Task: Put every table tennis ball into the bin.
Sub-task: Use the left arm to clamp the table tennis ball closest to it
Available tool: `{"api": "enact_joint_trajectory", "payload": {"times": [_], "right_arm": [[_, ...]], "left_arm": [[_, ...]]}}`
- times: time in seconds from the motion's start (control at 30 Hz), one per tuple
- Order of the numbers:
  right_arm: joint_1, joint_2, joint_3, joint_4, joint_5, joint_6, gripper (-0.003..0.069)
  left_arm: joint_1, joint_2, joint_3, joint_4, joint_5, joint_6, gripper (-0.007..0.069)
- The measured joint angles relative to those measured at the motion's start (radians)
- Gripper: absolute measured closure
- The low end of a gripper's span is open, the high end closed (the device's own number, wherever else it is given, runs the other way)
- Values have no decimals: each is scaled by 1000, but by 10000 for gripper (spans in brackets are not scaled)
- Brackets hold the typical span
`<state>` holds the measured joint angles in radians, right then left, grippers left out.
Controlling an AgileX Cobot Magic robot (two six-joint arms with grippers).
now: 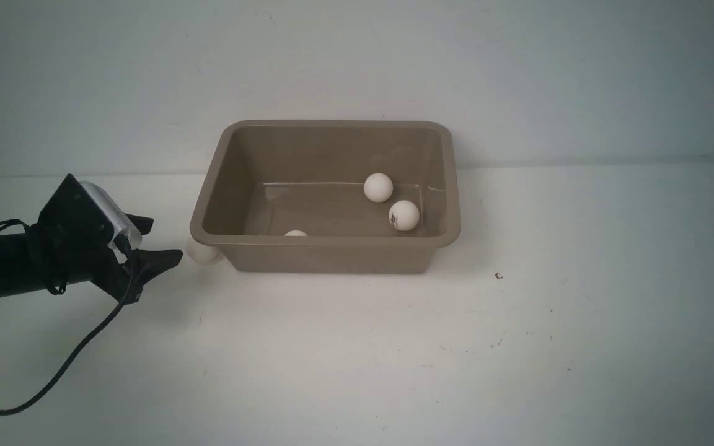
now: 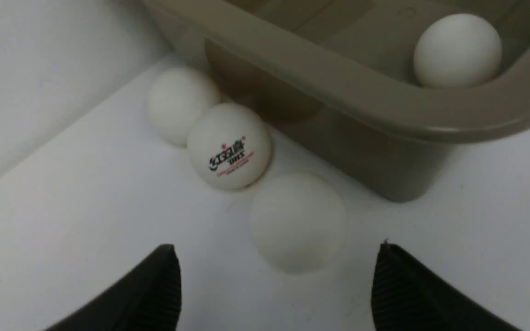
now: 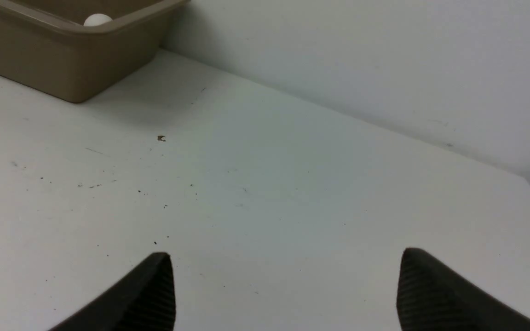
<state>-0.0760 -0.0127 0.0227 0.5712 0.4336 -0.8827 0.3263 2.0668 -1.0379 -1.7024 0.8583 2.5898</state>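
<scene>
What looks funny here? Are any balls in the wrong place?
Three lie on the table outside the bin, by its left wall: the nearest ball, the logo ball, the farthest ball. Nothing looks broken.

A white worktop [image 1: 357, 371] fills the lower part of the front view, flat and matte. Behind it rises a pale grey-white wall [image 1: 357, 62], meeting it along a straight seam. 1 small dark curled mark [image 1: 498, 275] lies on the worktop, right of centre. Fine dark specks [image 1: 504, 337] and faint scratches are scattered nearer the camera. The right wrist view shows the worktop's far corner [image 3: 525, 181] against the wall.
</scene>
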Motion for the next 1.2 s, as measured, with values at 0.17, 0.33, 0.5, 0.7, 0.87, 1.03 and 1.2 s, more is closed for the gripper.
{"api": "enact_joint_trajectory", "payload": {"times": [0.17,0.33,0.5,0.7,0.87,1.03,1.2], "right_arm": [[0,0,0,0,0,0,69],[0,0,0,0,0,19,69],[0,0,0,0,0,22,69],[0,0,0,0,0,22,69],[0,0,0,0,0,22,69],[0,0,0,0,0,22,69],[0,0,0,0,0,23,69]], "left_arm": [[0,24,-26,0,3,0,125],[-22,88,-47,-1,28,-33,125],[-49,116,-60,3,39,-37,125],[-88,138,-110,2,42,-55,125],[-125,141,-124,3,-48,-79,160],[-129,141,-124,2,-81,-80,319],[-129,142,-124,0,-69,-79,570]]}}
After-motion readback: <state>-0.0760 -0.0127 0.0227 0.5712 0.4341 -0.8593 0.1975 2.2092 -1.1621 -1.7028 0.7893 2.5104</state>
